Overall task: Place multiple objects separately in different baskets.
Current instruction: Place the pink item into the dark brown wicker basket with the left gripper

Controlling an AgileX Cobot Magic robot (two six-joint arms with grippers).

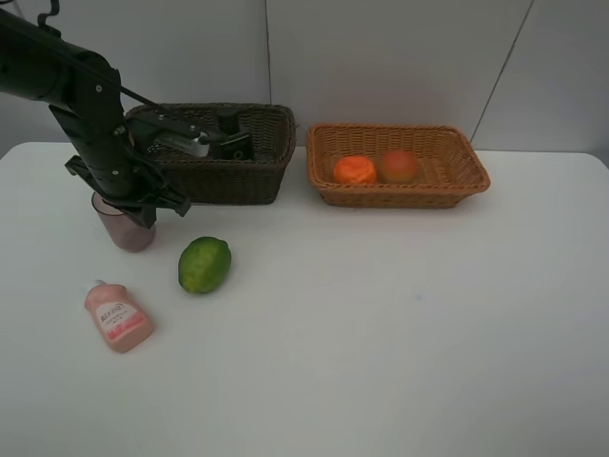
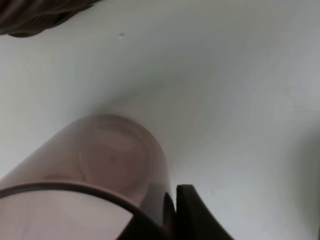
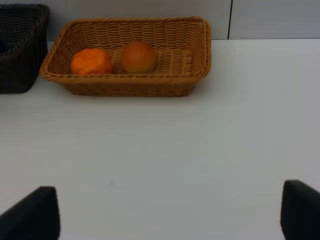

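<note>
Roughly halfway, by my reading: the tangerine (image 1: 354,169) and the peach (image 1: 399,166) lie side by side in the tan basket (image 1: 400,197), well away from the left pincer (image 1: 131,204). A dark bottle (image 1: 231,141) shows inside the dark basket (image 1: 228,181), which stands just behind that pincer. Three things are not yet sorted and sit on the desk (image 1: 381,333). The cup (image 1: 124,230) is under the left pincer, the lime (image 1: 205,265) is near it on the side toward the middle, and the soap (image 1: 119,318) is farther out, toward the front edge.

The left pincer is closed on the cup, pinching its wall at the rim, with one finger (image 2: 192,215) outside the wall and the other seemingly inside. The cup looks upright; whether its base is clear of the desk I cannot tell. Going by how things are sorted, the cup likely belongs with the bottle and the lime with the fruit.

The right pincer (image 3: 165,217) hangs wide open over bare desk, gripping nothing, with the tan basket ahead of it.
</note>
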